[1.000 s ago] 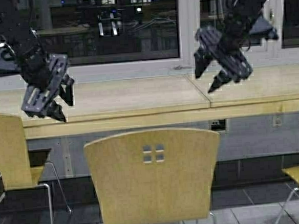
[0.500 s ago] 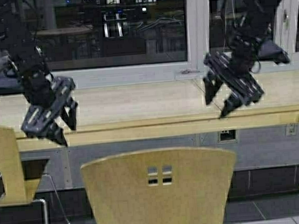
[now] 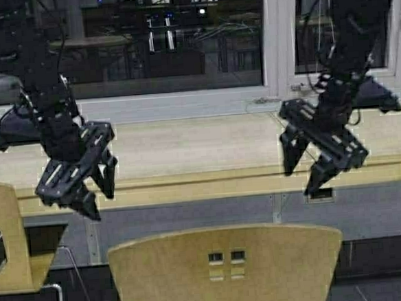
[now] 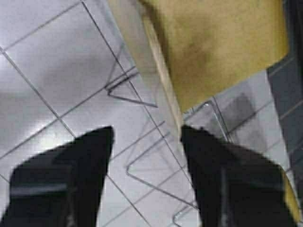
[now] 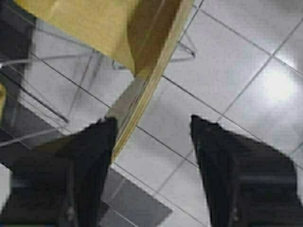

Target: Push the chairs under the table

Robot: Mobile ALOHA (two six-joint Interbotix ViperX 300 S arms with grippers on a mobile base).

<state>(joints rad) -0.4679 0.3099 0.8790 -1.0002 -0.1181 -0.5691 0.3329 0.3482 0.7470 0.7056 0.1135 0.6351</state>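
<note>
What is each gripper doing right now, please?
Left gripper: open, holding nothing, above the chair.
Right gripper: open, holding nothing, above the same chair.

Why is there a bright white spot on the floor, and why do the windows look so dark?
Right wrist view: a ceiling light glares off the shiny floor tiles. High view: it is dark outside, so the window acts like a mirror, reflecting the room above the table.
</note>
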